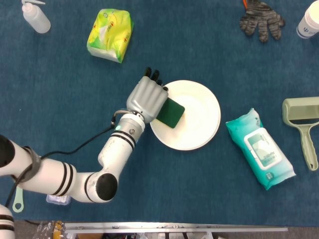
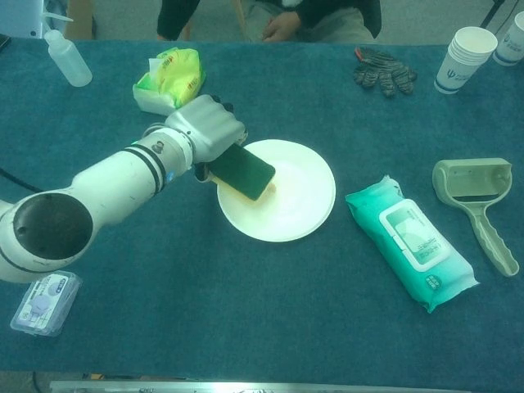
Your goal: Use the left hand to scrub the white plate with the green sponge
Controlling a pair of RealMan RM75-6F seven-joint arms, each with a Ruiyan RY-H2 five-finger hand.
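Observation:
The white plate [image 1: 199, 112] [image 2: 299, 192] lies on the blue cloth near the table's middle. My left hand [image 1: 146, 98] [image 2: 210, 129] hovers over the plate's left rim and grips the green sponge [image 1: 170, 112] [image 2: 244, 170]. The sponge is tilted, its lower end down on the plate's left part; a yellow underside shows in the chest view. My right hand is not visible in either view.
A teal wet-wipe pack [image 1: 259, 148] [image 2: 409, 241] lies right of the plate, a green lint roller [image 1: 304, 124] [image 2: 479, 201] further right. Yellow-green tissue pack [image 1: 110, 35] [image 2: 168, 78], squeeze bottle [image 1: 36, 17] [image 2: 70, 59], glove [image 1: 261, 21] [image 2: 385, 70] and paper cups [image 2: 463, 57] stand at the back.

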